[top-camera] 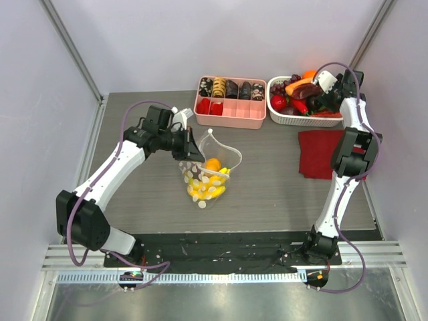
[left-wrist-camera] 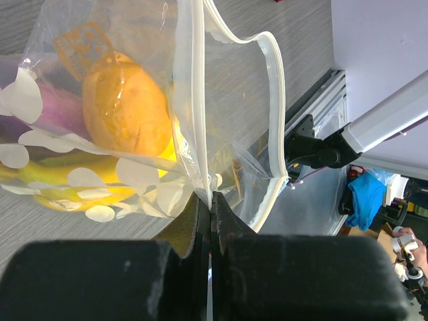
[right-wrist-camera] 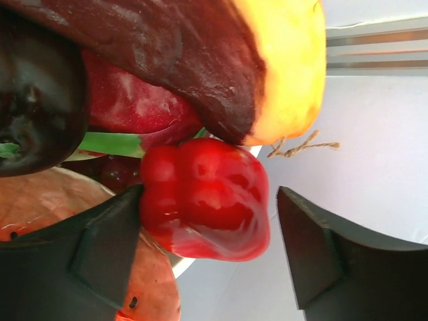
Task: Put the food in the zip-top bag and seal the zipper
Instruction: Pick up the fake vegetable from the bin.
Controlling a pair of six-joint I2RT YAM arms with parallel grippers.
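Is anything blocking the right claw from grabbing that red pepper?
Nothing visible does. The red pepper sits between the right gripper's open fingers, with a gap on one side. A brown-and-yellow toy food lies right above it, not between.

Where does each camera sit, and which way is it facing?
Top: above and behind, looking down on the table; left arm and right arm show.
Left wrist: looks along the left gripper, shut on the bag.
Right wrist: faces a red pepper inside the open right gripper.
Shared: top and left wrist both see the bag.
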